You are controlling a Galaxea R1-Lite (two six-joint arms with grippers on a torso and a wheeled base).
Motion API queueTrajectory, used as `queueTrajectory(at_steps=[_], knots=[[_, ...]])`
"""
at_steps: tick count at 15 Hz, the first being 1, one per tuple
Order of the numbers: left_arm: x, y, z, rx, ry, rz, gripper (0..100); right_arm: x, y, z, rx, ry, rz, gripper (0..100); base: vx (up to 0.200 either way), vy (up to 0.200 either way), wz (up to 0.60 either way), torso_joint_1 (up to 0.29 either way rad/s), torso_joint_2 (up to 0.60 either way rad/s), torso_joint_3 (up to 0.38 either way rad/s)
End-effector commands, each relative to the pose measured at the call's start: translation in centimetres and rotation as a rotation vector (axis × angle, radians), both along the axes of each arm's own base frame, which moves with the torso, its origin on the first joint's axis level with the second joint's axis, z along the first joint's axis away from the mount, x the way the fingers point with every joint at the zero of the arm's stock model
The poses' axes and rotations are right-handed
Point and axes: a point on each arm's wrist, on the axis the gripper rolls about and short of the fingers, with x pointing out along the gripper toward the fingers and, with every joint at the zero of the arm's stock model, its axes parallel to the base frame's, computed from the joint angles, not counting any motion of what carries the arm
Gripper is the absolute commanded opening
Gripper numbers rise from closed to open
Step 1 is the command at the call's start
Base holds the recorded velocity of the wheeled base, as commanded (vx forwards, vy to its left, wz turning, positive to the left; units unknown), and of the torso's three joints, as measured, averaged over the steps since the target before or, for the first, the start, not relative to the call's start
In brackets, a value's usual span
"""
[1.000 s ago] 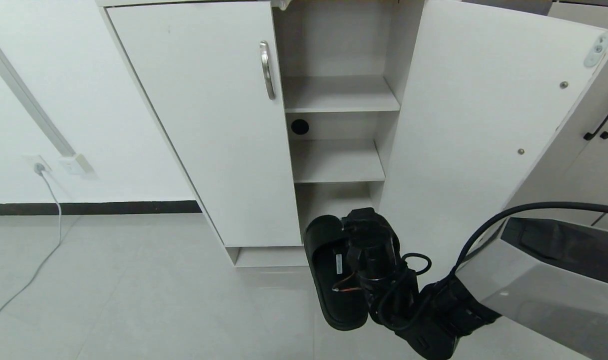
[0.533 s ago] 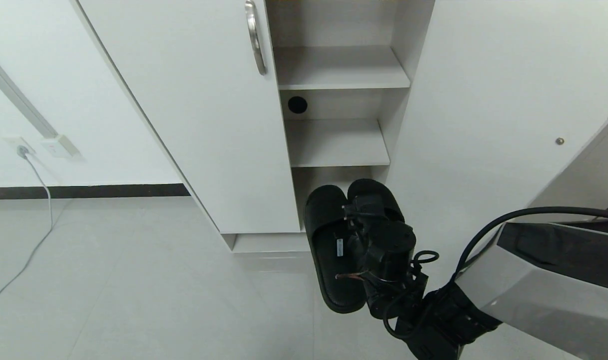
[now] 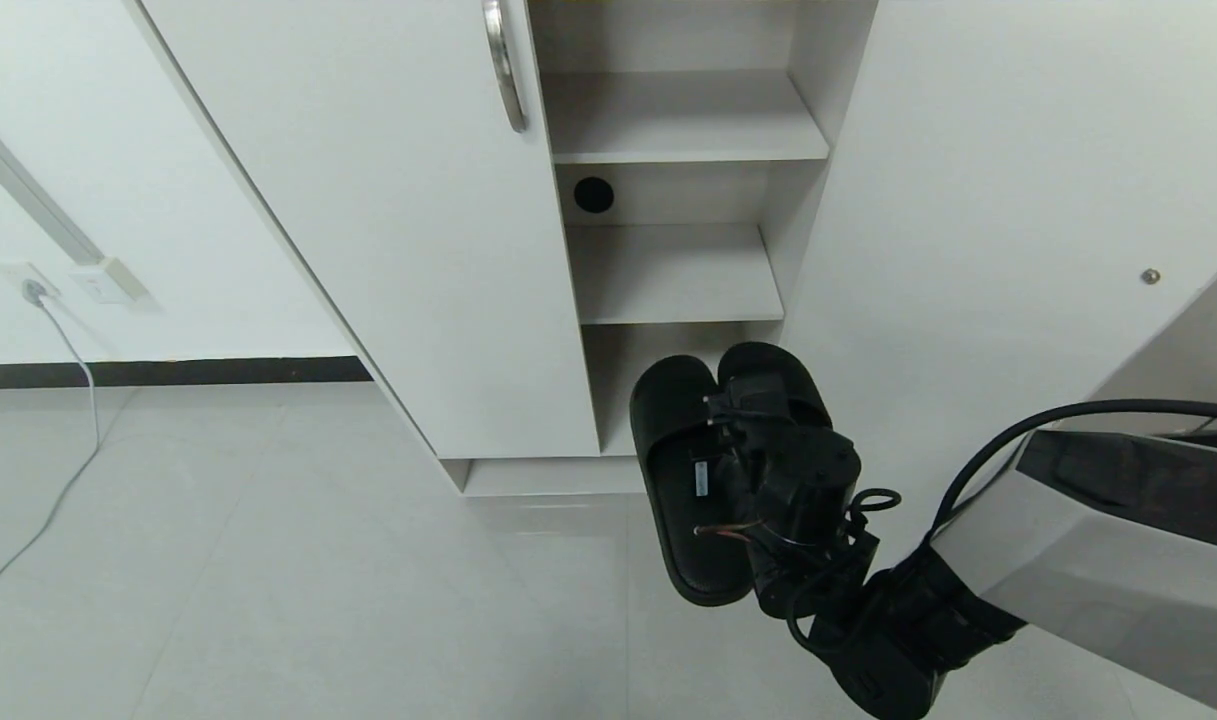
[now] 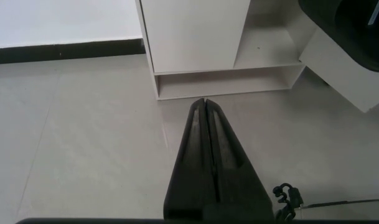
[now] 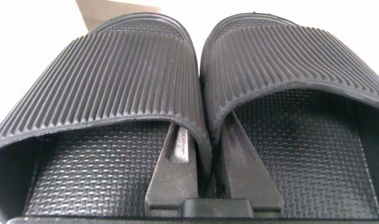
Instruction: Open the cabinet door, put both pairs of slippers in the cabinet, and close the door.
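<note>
1. The right claw [image 3: 746, 415] is pinching the pair of black slippers [image 3: 688, 470]. In the right wrist view one finger is sitting inside each slipper, and the two inner walls are being squeezed together between them.
2. The slippers are hanging side by side above the floor [image 3: 268, 560], soles down and straps up, directly in front of the cabinet [image 3: 418, 250].
3. Their long axis is running from the claw's wrist straight towards the bottom compartment [image 3: 633, 380], toes leading and heels trailing back towards the arm.
4. The opening is lying ahead of the toes, between the closed door [image 3: 528, 400] on the robot's left and the open door [image 3: 968, 250] on its right. The pair is looking to the right of that gap's centre.
5. Whether the toes are already crossing the threshold or only overlapping it in the head view is not something I can tell.
6. The left claw [image 4: 205, 107] is pressed together, holding nothing, and is hanging low over the floor. It is pointing at the cabinet's base, well apart from the slippers.
7. In my judgement the right arm is the one doing the job. The coming move is looking like a forward push along the slippers' own axis, low enough for the straps to pass under the shelf [image 3: 673, 275] above.
</note>
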Motion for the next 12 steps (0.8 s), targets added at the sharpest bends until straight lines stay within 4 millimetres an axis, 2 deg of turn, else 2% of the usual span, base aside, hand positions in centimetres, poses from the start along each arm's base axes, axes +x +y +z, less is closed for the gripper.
queueTrajectory(at_steps=[1, 12], knots=[[0.0, 0.0, 0.0, 0.001, 0.002, 0.000, 0, 0.2, -0.6, 0.9, 0.014, -0.015, -0.015, 0, 0.000, 0.000, 0.00, 0.000, 0.00, 0.000], [0.0, 0.0, 0.0, -0.001, 0.002, 0.002, 0, 2.0, -2.5, 1.0, 0.003, -0.012, -0.079, 0, 0.000, 0.000, 0.00, 0.000, 0.00, 0.000]])
